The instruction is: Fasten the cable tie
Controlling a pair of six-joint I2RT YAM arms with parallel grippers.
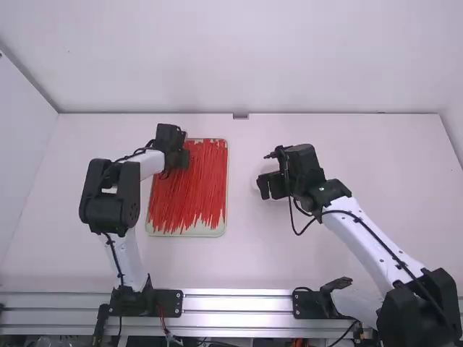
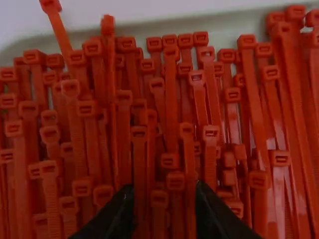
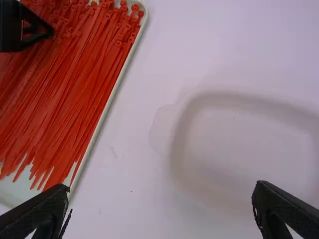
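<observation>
A heap of red cable ties [image 1: 192, 184] lies on a pale tray [image 1: 189, 233] left of the table's middle. My left gripper [image 1: 172, 150] hangs low over the tray's far left corner. Its fingers stand open, tips down among the tie heads [image 2: 164, 99], with several ties between them and none clamped. My right gripper [image 1: 273, 184] hovers right of the tray, wide open and empty, above a translucent white container [image 3: 234, 144]. The tie tails [image 3: 60, 94] and the tray rim [image 3: 107, 112] lie beside that container, with the left gripper [image 3: 20, 25] farther off.
The white container [image 1: 260, 181] sits just right of the tray, mostly under the right gripper. Bare white table lies to the right and toward the front edge. Walls border the table at the left and back.
</observation>
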